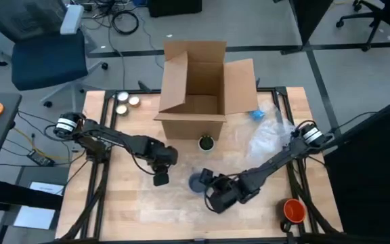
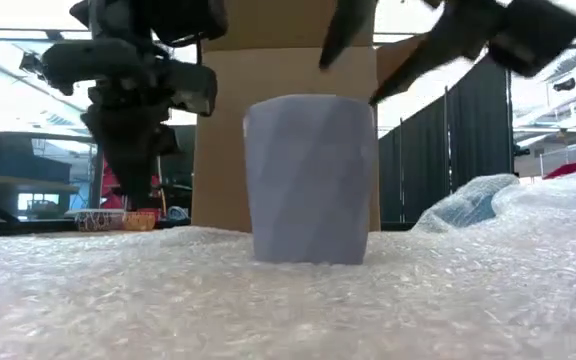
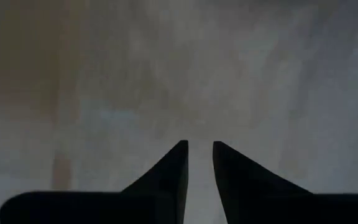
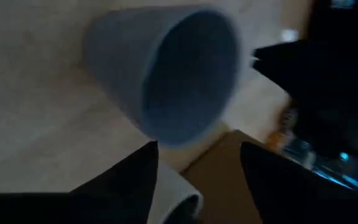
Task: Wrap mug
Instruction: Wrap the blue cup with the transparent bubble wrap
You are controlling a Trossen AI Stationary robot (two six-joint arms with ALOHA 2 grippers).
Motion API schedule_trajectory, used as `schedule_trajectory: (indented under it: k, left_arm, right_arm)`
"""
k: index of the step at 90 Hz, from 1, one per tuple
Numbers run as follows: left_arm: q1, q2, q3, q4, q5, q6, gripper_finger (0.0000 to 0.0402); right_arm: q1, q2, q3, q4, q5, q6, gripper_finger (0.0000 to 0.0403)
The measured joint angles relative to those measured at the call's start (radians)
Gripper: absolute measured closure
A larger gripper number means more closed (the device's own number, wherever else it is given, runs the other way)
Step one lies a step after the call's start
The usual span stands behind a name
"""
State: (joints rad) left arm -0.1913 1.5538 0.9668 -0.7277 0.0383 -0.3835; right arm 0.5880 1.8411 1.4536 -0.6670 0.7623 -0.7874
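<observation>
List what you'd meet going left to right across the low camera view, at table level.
Left gripper → blue-grey mug standing upright on the bubble wrap, cardboard box behind it → heap of loose bubble wrap.

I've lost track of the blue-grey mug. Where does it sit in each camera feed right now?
High view: the mug is low centre, just off the right gripper.
Low view: mug stands upright mid-picture on the bubble wrap.
Left wrist view: not in it.
Right wrist view: mug fills the upper middle, mouth toward the camera.
Shared landmark: the cardboard box behind the mug.
</observation>
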Motion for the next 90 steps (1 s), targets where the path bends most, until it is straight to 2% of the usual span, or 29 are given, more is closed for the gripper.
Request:
schedule_trajectory:
  k: [14, 24, 36, 44, 63, 78, 90]
  left_arm:
    - [-0.032, -0.001, -0.026, -0.085, -0.031, -0.071, 0.0341]
    - [-0.061, -0.002, -0.059, -0.091, -0.063, -0.137, 0.0341]
    - [-0.091, -0.001, -0.112, -0.074, -0.071, -0.178, 0.0341]
    - [-0.1, -0.001, -0.146, -0.06, -0.071, -0.195, 0.0341]
    - [-0.106, -0.006, -0.193, -0.065, -0.102, -0.197, 0.0341]
    - [-0.105, -0.004, -0.201, -0.221, -0.207, -0.203, 0.0341]
    - [-0.104, -0.004, -0.203, -0.38, -0.322, -0.316, 0.0341]
  right_arm:
    - [0.028, -0.064, 0.0, -0.039, 0.089, 0.208, 0.0198]
    - [0.047, -0.113, 0.0, -0.109, 0.154, 0.444, 0.0203]
    - [0.06, -0.167, 0.0, -0.213, 0.134, 0.78, 0.0207]
    - [0.06, -0.192, 0.0, -0.276, 0.088, 0.935, 0.021]
    - [0.06, -0.204, 0.0, -0.362, 0.047, 1.066, 0.0211]
    - [0.059, -0.204, -0.01, -0.369, 0.01, 1.162, 0.0214]
    - [0.057, -0.194, -0.052, -0.372, -0.057, 1.3, 0.0218]
